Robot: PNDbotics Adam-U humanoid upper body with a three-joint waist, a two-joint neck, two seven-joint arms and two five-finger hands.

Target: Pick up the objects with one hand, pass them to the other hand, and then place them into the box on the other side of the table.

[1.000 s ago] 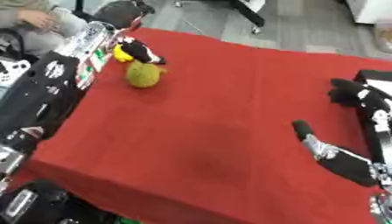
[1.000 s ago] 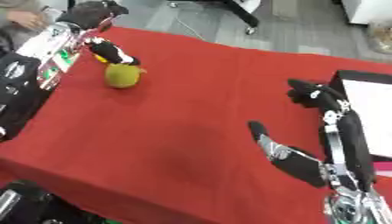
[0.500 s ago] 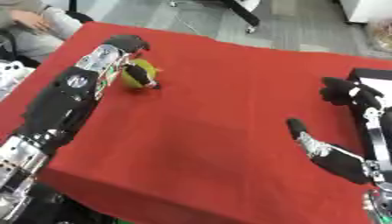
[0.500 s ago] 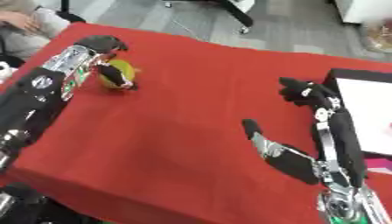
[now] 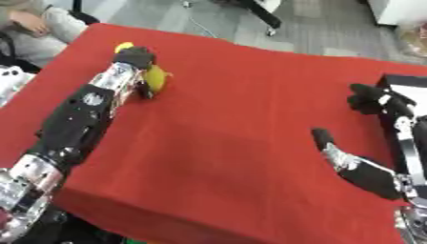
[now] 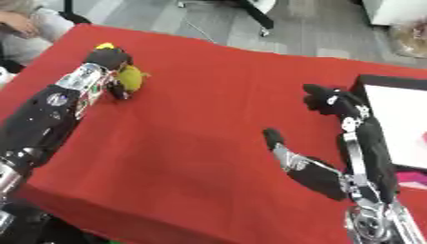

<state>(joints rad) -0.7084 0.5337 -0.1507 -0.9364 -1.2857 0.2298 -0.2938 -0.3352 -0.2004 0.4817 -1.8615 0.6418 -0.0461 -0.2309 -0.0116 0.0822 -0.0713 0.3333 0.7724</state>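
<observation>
At the far left of the red bench [image 5: 242, 143], your left hand [image 5: 133, 57] lies over a yellow-green round object [image 5: 156, 78], on that object's left side and top. Fingers look curled against it, but you cannot tell from either eye view whether they close round it or only rest on it. A small bright yellow bit [image 5: 123, 46] shows just beyond the hand, touching or nearly touching it; shape not resolvable. Your left forearm [image 5: 79, 119], black with silver joints, runs from the near-left bench corner up to the object.

Bench centre: bare red cloth, well apart from the object.

Right of centre, your right hand [image 6: 333, 102] sits over the cloth, well apart from the object, next to the box. Its fingers are straight to relaxed, spread, with nothing in them; the thumb [image 6: 275, 140] sticks out toward the near-centre of the bench. The palm faces roughly left.

Far right of the object, at the bench's right edge: a black-rimmed box [image 6: 367, 86] with a white inside, just beside your right hand. Something pink [image 6: 409, 178] shows at its near edge.
</observation>
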